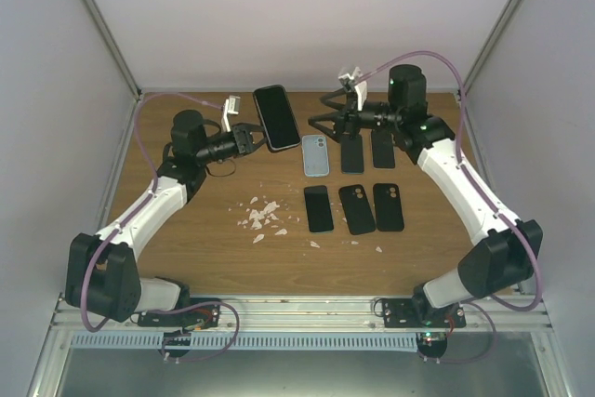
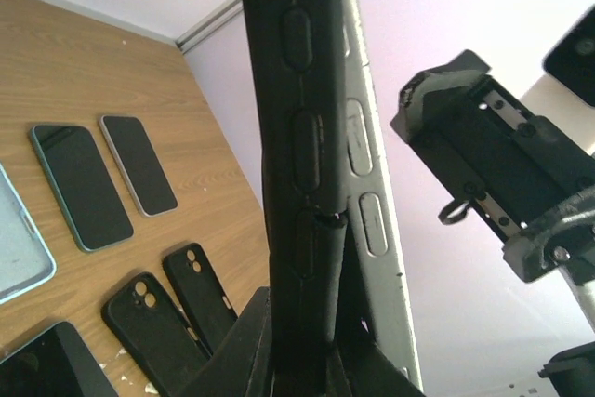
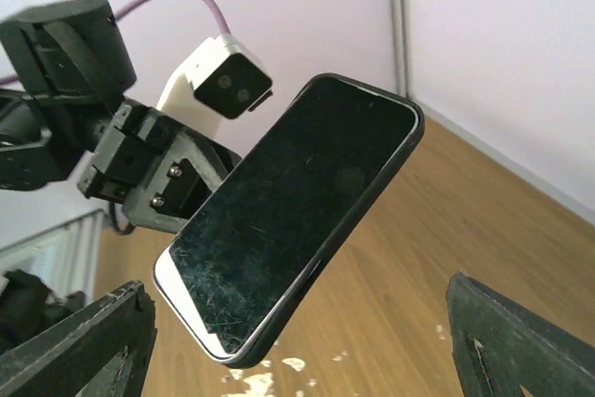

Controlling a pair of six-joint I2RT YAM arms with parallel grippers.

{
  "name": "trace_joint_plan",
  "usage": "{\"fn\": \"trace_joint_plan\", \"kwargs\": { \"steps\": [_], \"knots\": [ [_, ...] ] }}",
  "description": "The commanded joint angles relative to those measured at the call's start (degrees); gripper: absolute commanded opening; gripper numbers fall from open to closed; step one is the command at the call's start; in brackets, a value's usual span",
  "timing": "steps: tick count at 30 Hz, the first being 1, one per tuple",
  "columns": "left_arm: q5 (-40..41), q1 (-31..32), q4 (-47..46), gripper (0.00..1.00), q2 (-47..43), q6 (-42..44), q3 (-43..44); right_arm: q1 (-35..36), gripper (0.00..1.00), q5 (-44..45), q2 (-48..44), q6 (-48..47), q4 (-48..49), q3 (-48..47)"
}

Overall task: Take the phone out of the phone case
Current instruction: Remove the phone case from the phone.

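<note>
My left gripper [image 1: 249, 139] is shut on the lower end of the phone [image 1: 277, 118], which it holds up in the air over the back of the table, screen toward the right arm. The black phone case [image 2: 297, 90] is still round the phone. In the left wrist view the case's side stands a little off the phone's silver edge [image 2: 372, 183] near my fingers. In the right wrist view the phone [image 3: 297, 220] shows a pale corner sticking out of the case at its lower end. My right gripper [image 1: 325, 120] is open, just right of the phone and not touching it.
On the wooden table [image 1: 204, 248] lie a light blue case [image 1: 316, 155], several dark phones [image 1: 352, 152] and black cases [image 1: 357, 208] in two rows. White scraps [image 1: 260, 216] are scattered left of them. Walls enclose the table on three sides.
</note>
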State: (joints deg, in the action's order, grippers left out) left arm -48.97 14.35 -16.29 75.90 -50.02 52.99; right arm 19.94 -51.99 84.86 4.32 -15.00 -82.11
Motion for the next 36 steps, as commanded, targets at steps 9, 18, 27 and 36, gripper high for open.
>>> {"fn": "trace_joint_plan", "kwargs": {
  "steps": [9, 18, 27, 36],
  "knots": [
    [1.3, -1.1, -5.6, 0.0, 1.1, -6.1, -0.6, 12.5, 0.85, 25.5, -2.7, -24.9, -8.1, -1.2],
    [1.9, -1.4, -5.0, 0.0, 1.8, -9.0, -1.3, 19.5, 0.83, 37.5, -2.5, -32.2, -6.1, 1.2],
    [1.6, -1.4, -4.4, 0.0, 2.0, -11.0, -1.5, 25.0, 0.77, 48.1, -2.4, -38.6, -1.8, 4.3],
    [1.4, -1.4, -4.3, 0.0, 2.4, -12.4, -1.3, 28.7, 0.69, 56.0, -1.6, -42.6, 2.3, 6.2]
  ]
}}
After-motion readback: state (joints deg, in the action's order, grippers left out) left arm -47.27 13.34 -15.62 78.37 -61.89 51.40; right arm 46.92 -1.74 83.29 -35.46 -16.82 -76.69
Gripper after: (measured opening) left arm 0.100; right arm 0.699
